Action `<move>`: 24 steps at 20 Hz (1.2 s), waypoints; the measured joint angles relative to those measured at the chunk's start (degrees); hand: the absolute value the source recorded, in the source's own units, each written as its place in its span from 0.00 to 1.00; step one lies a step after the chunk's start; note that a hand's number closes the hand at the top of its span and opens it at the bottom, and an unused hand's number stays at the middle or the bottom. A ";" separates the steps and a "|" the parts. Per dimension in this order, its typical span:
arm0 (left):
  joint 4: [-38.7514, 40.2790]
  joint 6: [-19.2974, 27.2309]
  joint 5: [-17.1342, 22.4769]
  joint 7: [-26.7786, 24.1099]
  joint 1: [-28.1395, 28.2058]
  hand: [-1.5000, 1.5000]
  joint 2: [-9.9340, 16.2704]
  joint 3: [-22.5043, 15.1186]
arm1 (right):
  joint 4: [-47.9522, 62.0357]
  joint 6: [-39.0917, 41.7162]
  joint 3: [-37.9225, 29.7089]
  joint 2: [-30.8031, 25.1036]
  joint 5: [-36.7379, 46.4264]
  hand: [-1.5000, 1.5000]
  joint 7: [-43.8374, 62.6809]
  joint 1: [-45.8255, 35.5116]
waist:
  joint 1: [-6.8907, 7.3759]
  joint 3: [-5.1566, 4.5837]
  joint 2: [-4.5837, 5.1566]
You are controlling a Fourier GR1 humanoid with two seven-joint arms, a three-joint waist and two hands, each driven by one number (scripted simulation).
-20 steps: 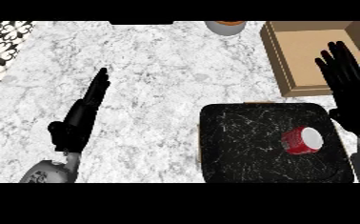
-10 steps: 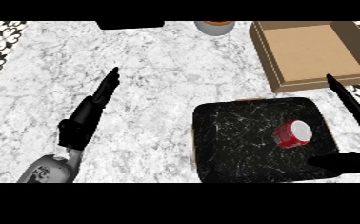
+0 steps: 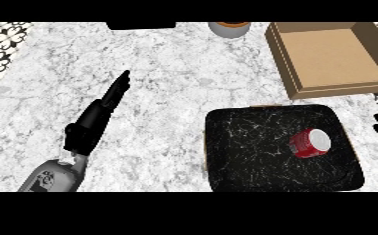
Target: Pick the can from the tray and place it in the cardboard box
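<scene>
Marble-patterned counter (image 3: 170, 74) is seen from above. The red can (image 3: 310, 143) lies on its side (white end up) in the black tray (image 3: 244, 154) at four o'clock — untouched. The cardboard box (image 3: 325, 59) sits at two o'clock, just beyond the tray. The left hand (image 3: 100, 114) is held at nine o'clock, fingers straight, grasping nothing. Only the right hand's fingertips are shown, at the right edge.

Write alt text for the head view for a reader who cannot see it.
A red can lies on a black tray at the lower right of a marble counter, with an open cardboard box beyond it. The left hand rests at the left, fingers straight.
</scene>
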 measured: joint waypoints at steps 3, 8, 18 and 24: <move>-0.17 -0.72 0.00 0.26 0.15 0.50 -0.27 0.22 | -5.75 4.81 -2.82 -3.92 -1.10 0.00 3.58 4.58 | 0.38 -0.05 0.02; 0.14 -0.99 -1.33 1.73 -1.65 0.50 -1.77 0.25 | -12.64 12.72 -6.46 -6.75 -3.20 0.00 9.18 9.52 | 0.96 -0.05 0.13; 1.10 -4.08 -3.87 1.87 -1.97 0.50 -4.54 2.50 | -14.79 21.75 -3.73 1.14 -0.71 0.00 19.22 3.42 | 2.36 0.03 0.37; 2.98 -5.71 -5.64 0.56 -2.18 0.50 -6.56 3.66 | -8.84 23.63 1.86 6.59 7.06 0.00 21.60 -3.08 | 2.65 0.06 0.44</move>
